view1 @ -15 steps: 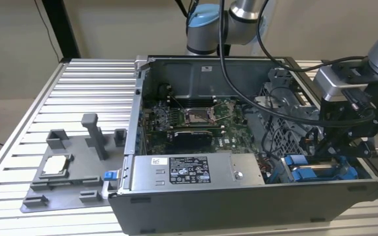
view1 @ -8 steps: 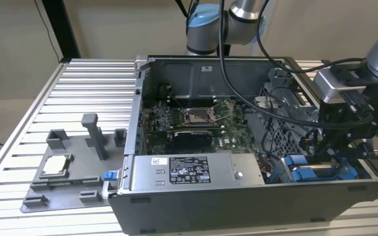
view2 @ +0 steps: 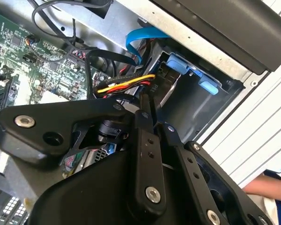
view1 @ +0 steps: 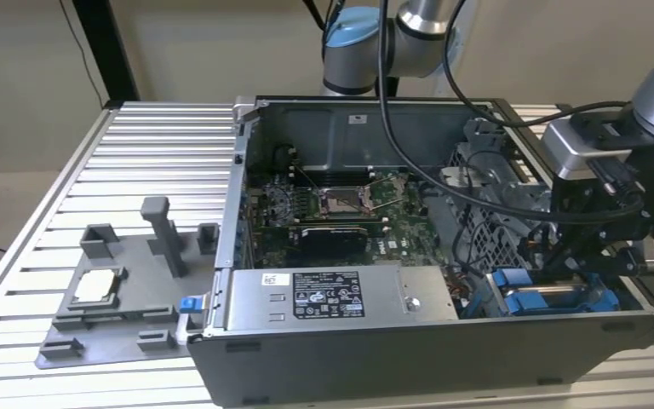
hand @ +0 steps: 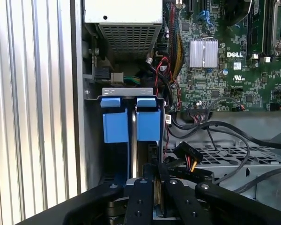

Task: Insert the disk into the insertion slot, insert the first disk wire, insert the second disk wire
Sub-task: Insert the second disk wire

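We see the gripper (hand: 155, 180) pressed together on a wire connector (hand: 185, 153), hemmed between the case wall (hand: 91, 140) and the disk (hand: 131, 119), seated in the insertion slot (hand: 96, 154).

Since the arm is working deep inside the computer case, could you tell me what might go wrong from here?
1. The hand sits close to loose black cables; moving could snag one.
2. The yellow and red wires run right past the fingers and might get pinched.
3. The blue bay is narrow, so a tilted hand may scrape it.
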